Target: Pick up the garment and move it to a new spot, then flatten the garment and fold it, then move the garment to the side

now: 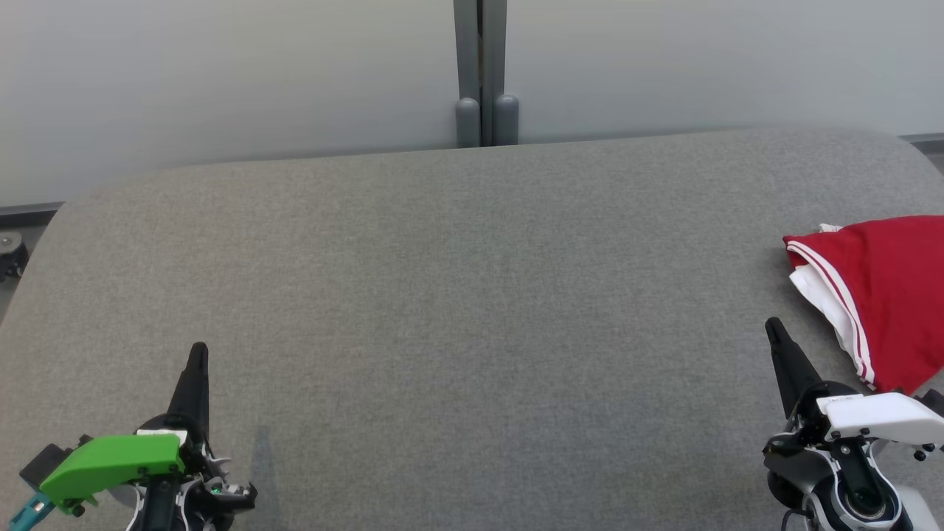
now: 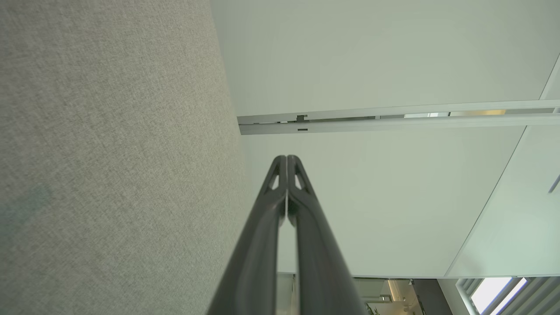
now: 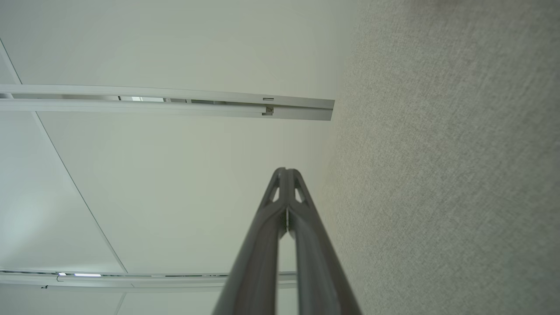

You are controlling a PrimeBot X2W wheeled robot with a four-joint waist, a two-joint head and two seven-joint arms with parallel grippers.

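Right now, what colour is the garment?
Red, with white stripes along its edge and white fabric beneath; the garment shows best in the head view.

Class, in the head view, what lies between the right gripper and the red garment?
Only bare grey fabric surface: the head view shows the shut right gripper apart from the red garment, with nothing on the stretch between them.

1. The garment [image 1: 885,295] lies on the table [image 1: 472,295], at its right edge.
2. The right gripper [image 1: 773,328] is over the table's near right corner, just left of the garment.
3. The left gripper [image 1: 198,354] is over the near left, well apart from the garment.
4. A wall [image 1: 221,74] stands behind the table's far edge, with a post [image 1: 481,74] at its middle.
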